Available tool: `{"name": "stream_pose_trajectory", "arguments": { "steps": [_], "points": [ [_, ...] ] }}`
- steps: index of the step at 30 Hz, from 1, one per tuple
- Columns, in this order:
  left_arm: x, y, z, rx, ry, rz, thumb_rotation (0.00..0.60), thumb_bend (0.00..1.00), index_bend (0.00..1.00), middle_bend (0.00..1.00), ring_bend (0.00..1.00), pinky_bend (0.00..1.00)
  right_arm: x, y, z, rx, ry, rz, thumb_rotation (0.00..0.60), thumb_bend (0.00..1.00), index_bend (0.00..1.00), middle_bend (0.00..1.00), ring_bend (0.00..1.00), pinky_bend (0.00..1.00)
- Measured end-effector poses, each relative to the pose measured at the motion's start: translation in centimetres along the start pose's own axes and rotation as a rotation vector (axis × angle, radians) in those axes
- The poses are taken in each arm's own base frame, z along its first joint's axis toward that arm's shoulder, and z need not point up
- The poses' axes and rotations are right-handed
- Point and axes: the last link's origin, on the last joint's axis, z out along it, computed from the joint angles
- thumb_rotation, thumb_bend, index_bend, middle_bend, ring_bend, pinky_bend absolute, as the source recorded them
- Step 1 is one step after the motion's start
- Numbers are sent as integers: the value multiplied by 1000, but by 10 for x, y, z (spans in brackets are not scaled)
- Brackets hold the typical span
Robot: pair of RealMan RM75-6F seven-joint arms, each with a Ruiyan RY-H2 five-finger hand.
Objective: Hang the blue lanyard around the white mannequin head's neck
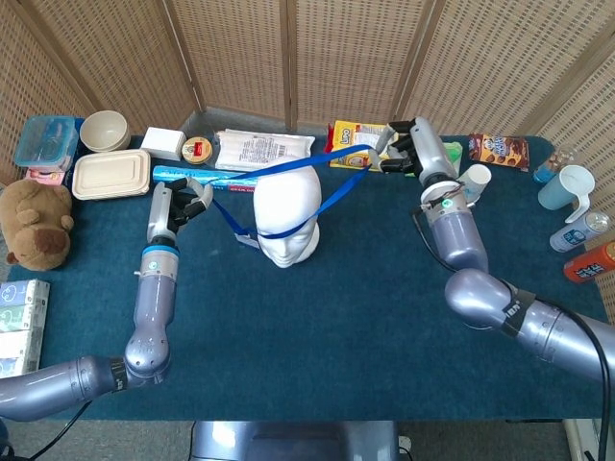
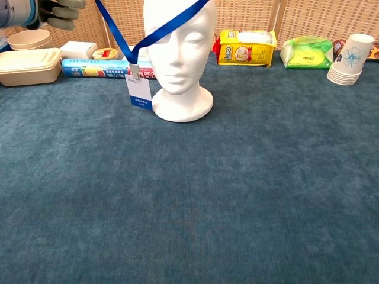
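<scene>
Both sets of fingers pinch the blue lanyard [image 1: 317,182]: the left hand [image 1: 178,206] near its badge end, the right hand [image 1: 408,154] toward the worktop's back edge. The loop crosses the white mannequin head [image 1: 286,216], mid-worktop, at face height. Best to keep the loop wide and lower both ends evenly until the strap clears the chin.

The mannequin head [image 1: 286,224] stands mid-worktop [image 1: 317,336], the lanyard [image 1: 332,198] stretched across it between the left hand [image 1: 181,205] on its left and the right hand [image 1: 404,154] behind it to the right. The badge [image 2: 139,93] hangs just left of the neck. Behind stand a snack bag [image 2: 247,47] and paper cups [image 2: 349,59].
</scene>
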Motion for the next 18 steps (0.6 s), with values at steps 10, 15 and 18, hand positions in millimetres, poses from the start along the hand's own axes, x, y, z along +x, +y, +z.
{"name": "stream_pose_trajectory", "arguments": {
  "steps": [10,15,18],
  "points": [
    [-15,10,7,28,-25,-22,480,385,686,1000,1000,1000,-7,-1,11,-2,15,-63,600,451,696,977,1000,1000],
    [-19,13,8,36,-24,-27,478,384,686,1000,1000,1000,-8,-3,15,-2,27,-85,600,449,696,974,1000,1000],
    [-21,13,9,41,-27,-30,478,378,686,1000,1000,1000,-10,-3,18,-4,30,-97,600,439,683,934,1000,1000]
  ]
}}
